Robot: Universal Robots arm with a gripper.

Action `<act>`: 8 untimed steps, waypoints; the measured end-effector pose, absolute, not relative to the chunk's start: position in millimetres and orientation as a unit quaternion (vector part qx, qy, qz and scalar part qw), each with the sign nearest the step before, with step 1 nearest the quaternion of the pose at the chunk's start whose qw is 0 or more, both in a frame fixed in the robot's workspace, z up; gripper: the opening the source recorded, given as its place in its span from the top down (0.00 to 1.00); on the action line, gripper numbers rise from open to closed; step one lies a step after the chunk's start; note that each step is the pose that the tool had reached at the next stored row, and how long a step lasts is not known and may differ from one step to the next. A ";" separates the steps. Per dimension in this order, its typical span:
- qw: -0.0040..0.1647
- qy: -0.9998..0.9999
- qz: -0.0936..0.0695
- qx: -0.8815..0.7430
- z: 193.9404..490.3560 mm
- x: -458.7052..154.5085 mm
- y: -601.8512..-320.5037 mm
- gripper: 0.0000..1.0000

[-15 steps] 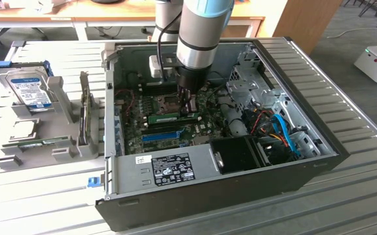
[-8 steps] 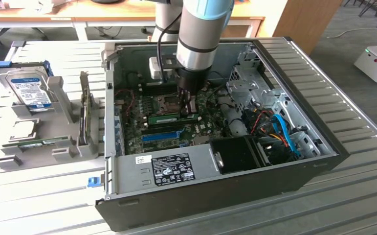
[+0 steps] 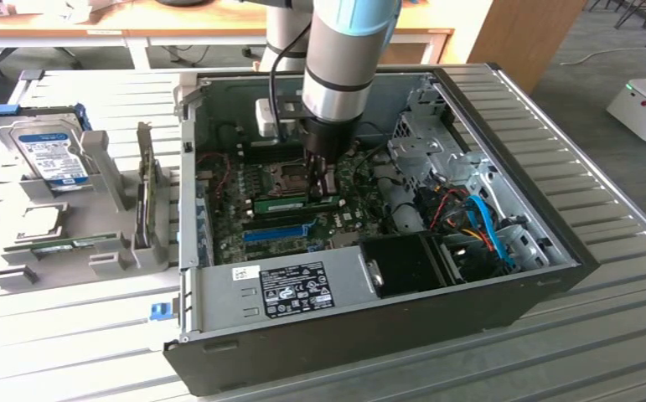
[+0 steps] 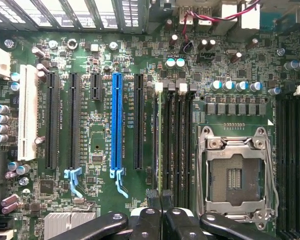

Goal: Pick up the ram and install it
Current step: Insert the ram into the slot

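Exterior high oblique, wrist close overhead, motherboard (image 3: 351,222) (image 4: 100,135) shared

Claw (image 4: 160,195) cut by edge; sticker (image 3: 292,289) print illegible.

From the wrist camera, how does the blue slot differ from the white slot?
The blue slot is narrow; the white slot is wider. The blue slot ends in a pale blue latch; the white slot has no such latch. The blue slot lies between black slots, nearer the ram; the white slot ends the row. Both are empty and parallel.
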State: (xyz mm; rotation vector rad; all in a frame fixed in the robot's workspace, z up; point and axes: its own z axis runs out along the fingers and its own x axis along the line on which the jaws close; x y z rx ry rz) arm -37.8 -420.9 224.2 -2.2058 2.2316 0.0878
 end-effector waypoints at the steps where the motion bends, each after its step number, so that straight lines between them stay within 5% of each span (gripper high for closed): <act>1: 0.001 0.711 0.028 -0.703 224.2 -37.8 -420.9 0.88; 8: 0.001 0.711 0.028 -0.703 224.1 -37.8 -420.9 0.88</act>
